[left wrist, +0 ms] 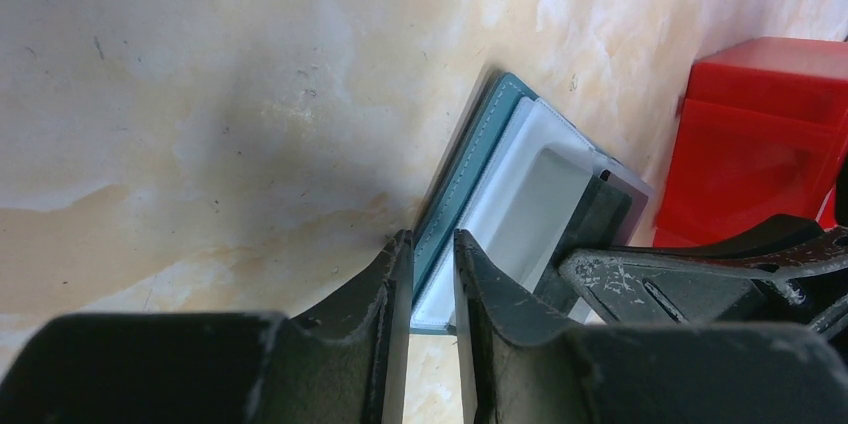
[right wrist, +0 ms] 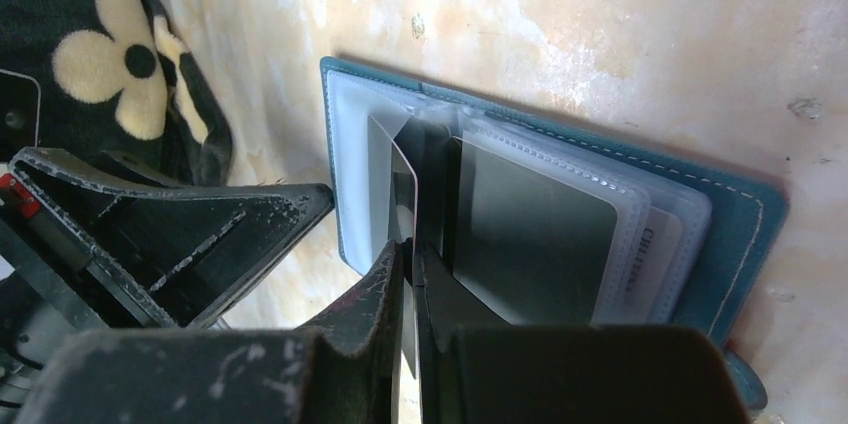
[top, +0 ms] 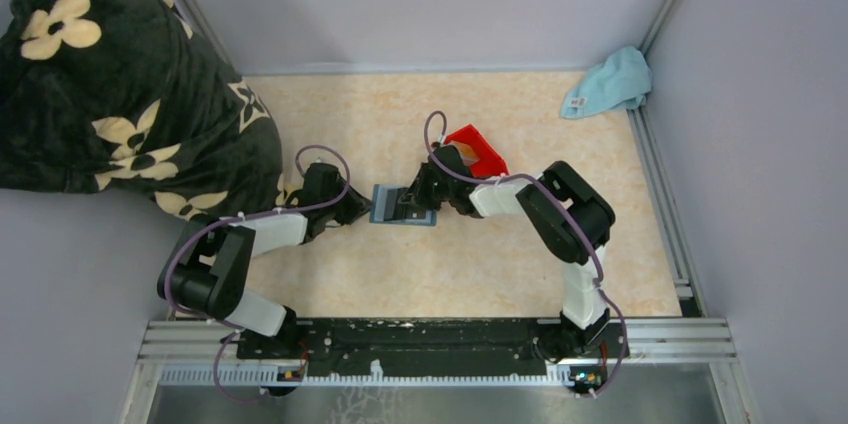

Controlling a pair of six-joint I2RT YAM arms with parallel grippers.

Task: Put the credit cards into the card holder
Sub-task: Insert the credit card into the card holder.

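The teal card holder (top: 402,208) lies open on the table between my two grippers, its clear sleeves (right wrist: 650,214) fanned out. A dark credit card (right wrist: 530,234) sits inside one sleeve. My right gripper (right wrist: 410,254) is shut on a thin credit card (right wrist: 403,189) standing on edge, its far end in among the sleeves. My left gripper (left wrist: 432,249) is slightly open at the near corner of the card holder (left wrist: 480,144), with the teal cover and a clear sleeve between its fingers. From above, the left gripper (top: 365,207) and right gripper (top: 415,199) meet over the holder.
A red plastic bin (top: 478,149) stands just behind the right gripper, also in the left wrist view as the red bin (left wrist: 760,144). A light blue cloth (top: 610,82) lies in the far right corner. A black flowered blanket (top: 110,84) covers the left side.
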